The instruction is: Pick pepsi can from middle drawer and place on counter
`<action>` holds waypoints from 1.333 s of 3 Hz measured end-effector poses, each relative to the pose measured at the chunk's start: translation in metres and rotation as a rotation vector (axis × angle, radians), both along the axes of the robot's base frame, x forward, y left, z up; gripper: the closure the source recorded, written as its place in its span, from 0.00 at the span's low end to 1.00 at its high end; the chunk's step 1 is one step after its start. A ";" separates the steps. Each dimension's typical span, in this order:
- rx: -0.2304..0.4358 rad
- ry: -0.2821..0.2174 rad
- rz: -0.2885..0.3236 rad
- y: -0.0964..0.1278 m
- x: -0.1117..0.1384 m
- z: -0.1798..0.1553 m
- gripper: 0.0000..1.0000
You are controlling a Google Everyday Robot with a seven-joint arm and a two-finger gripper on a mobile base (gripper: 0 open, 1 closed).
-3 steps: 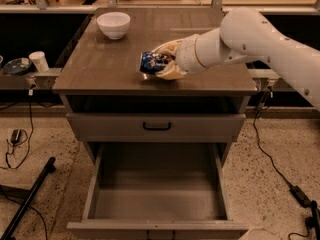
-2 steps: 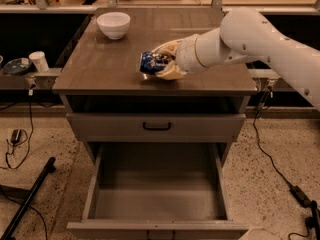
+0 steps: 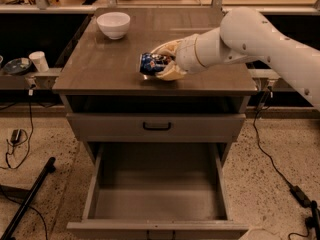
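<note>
the claw (image 3: 160, 64) is opening around the pepsi can (image 3: 149, 63), which lies on its side on the tabletop (image 3: 100, 69), right of centre near the front edge. the middle drawer (image 3: 155, 196) stands pulled open below (a white bowl (image 3: 113, 24) sits far back left).

pepsi can (image 3: 151, 64) sideways on counter (image 3: 100, 69), in opening gripper (image 3: 159, 63), middle drawer (image 3: 155, 196) open

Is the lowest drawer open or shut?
Open: the drawer juts out, its bare floor visible. The gripper is releasing the can on the counter.
</note>
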State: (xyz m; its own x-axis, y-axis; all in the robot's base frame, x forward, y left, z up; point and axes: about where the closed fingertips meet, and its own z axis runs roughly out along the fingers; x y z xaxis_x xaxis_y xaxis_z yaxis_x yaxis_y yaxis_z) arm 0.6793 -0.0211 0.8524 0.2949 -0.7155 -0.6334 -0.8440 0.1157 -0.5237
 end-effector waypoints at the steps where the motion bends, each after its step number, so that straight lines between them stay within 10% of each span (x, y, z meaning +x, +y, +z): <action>1: 0.000 0.000 0.000 0.000 0.000 0.000 0.13; 4: -0.054 -0.072 0.041 0.014 0.019 0.025 0.00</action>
